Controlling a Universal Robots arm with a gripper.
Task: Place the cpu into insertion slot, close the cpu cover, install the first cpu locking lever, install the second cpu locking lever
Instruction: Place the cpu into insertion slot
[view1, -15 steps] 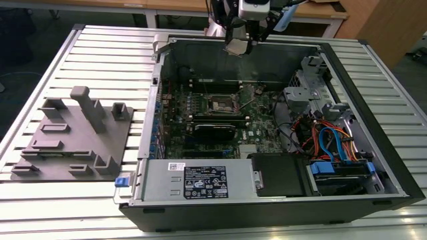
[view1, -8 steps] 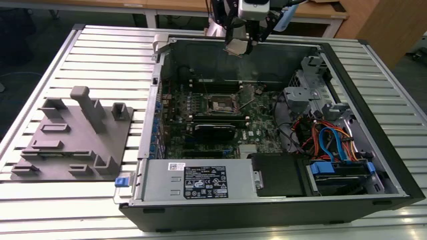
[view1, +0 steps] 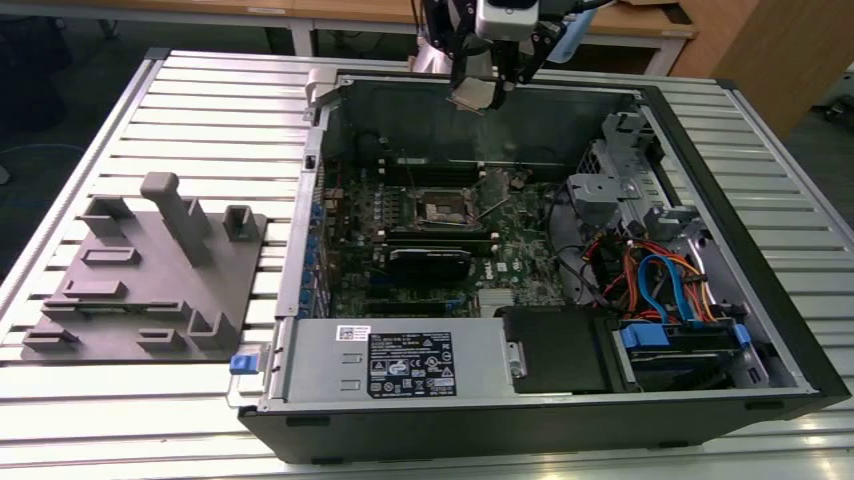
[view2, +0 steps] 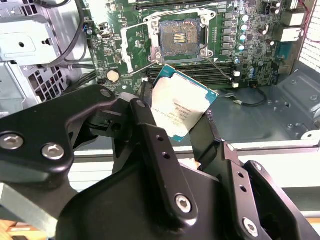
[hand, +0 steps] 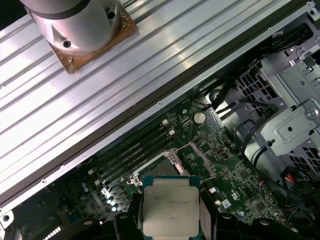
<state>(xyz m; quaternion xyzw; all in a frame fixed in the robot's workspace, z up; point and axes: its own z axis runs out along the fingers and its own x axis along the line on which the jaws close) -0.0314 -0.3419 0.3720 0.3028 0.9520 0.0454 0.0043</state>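
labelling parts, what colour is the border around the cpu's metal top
Teal-green rim on the cpu; clearest in the second wrist view.

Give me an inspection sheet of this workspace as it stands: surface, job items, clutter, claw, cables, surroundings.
Surface: slatted metal table with an open PC case lying on it.
Job's things: cpu held in the air, not in the slot; the slot's contacts are bare; the cover looks swung open beside it.
Clutter: grey fixture block on the table, at the exterior view's left of the case.
Claw: claw shut on the cpu's edges.
Cables: orange and blue cables inside the case at the exterior view's right, apart from the slot.
Surroundings: wooden desks behind the table.
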